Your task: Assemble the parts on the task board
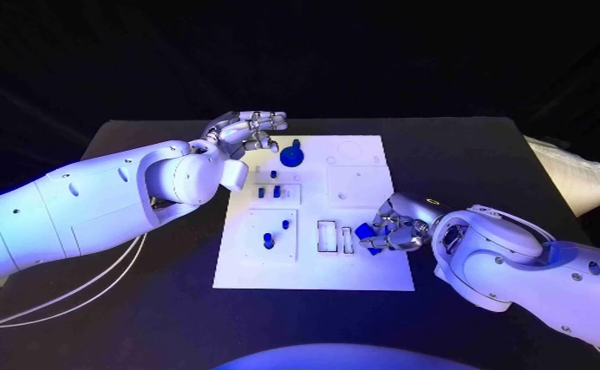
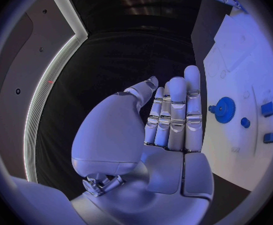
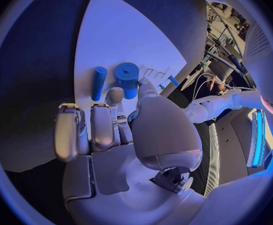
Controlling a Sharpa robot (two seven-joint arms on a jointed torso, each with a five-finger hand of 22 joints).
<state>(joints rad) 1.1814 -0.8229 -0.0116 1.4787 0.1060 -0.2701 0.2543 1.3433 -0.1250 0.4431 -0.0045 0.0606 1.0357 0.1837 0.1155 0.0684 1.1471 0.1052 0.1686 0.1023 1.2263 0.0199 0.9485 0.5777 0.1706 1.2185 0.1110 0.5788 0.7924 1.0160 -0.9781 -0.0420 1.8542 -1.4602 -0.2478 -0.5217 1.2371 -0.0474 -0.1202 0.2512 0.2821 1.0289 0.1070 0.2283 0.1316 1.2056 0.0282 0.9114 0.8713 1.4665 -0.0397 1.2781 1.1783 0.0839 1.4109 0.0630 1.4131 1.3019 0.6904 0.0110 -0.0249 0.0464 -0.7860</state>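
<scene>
Head view: the white task board (image 1: 356, 276) lies mid-tabletop; the left hand (image 1: 244, 134) hovers at its far left corner, the right hand (image 1: 398, 227) is at its right edge with a small blue part (image 1: 369, 236) between the fingers.
Left wrist view: the left hand (image 2: 168, 120) is flat, fingers straight and side by side, holding nothing; beside it on the board stands a blue gear (image 2: 224, 109), with small blue blocks (image 2: 267, 109) just beyond.
Right wrist view: the right hand (image 3: 121, 135) has its fingers curled inward; a thick blue cylinder is at the thumb and fingertips, and past them a slim one is on the board (image 3: 118, 35).
Gear in head view: the blue gear (image 1: 291, 156) sits near the board's far left corner, close to the left hand.
Surface: black tabletop (image 1: 163, 301); dark surroundings behind it.
Hard to make out: the held part's shape is mostly hidden by the fingers in the head view.
</scene>
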